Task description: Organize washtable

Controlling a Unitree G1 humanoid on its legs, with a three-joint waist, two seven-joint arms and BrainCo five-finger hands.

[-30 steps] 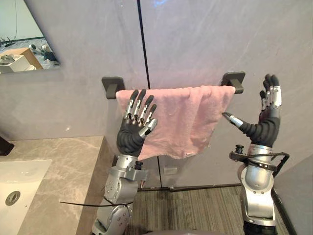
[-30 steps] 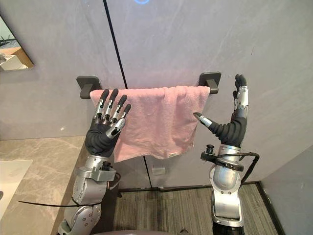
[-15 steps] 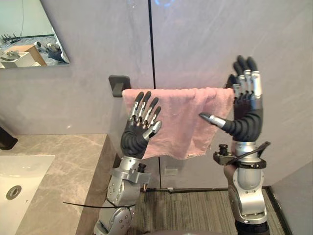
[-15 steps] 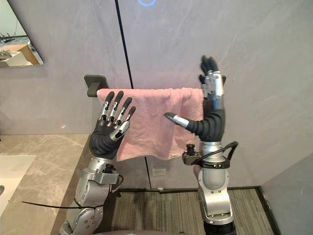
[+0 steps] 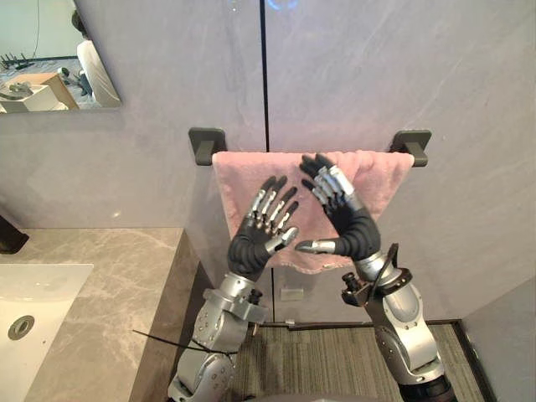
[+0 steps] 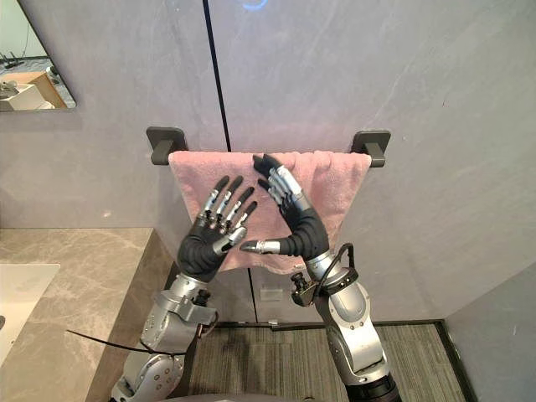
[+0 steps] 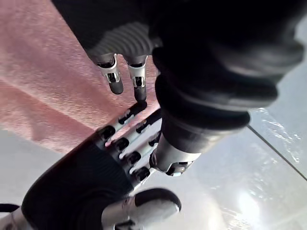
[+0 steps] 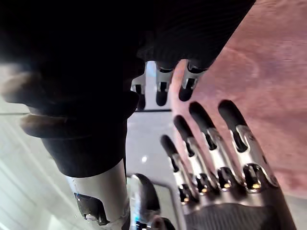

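1. Pink towel over a bar on the grey wall, spread wide between two dark holders, hanging down flat.
2. Left hand up in front of the towel's lower middle part, fingers straight and spread apart, holding nothing.
3. Right hand up just beside it, also in front of the towel, fingers straight and leaning over toward the left hand, holding nothing.
4. Both thumbs pointing at each other, tips very near, with a small gap between.
5. Hard to tell if either hand touches the towel.
6. Stone counter with a white sink lower down on the left side.
7. Mirror high on the wall above the counter.
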